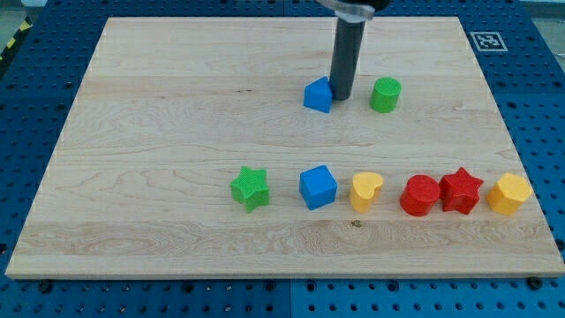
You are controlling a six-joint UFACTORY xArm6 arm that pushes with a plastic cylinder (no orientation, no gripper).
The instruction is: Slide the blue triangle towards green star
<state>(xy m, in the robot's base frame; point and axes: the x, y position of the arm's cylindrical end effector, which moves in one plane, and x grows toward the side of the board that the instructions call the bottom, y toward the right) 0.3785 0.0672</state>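
Observation:
The blue triangle [318, 94] lies at the upper middle of the wooden board [159, 132]. My tip [342, 95] stands right beside it on its right side, touching or nearly touching it. The green star [251, 188] lies lower down, to the left of the view's centre, well below and left of the blue triangle.
A green cylinder [385, 94] stands just right of my tip. In a row right of the green star lie a blue cube [318, 187], a yellow heart [365, 191], a red cylinder [420, 195], a red star [461, 190] and a yellow hexagon [509, 193].

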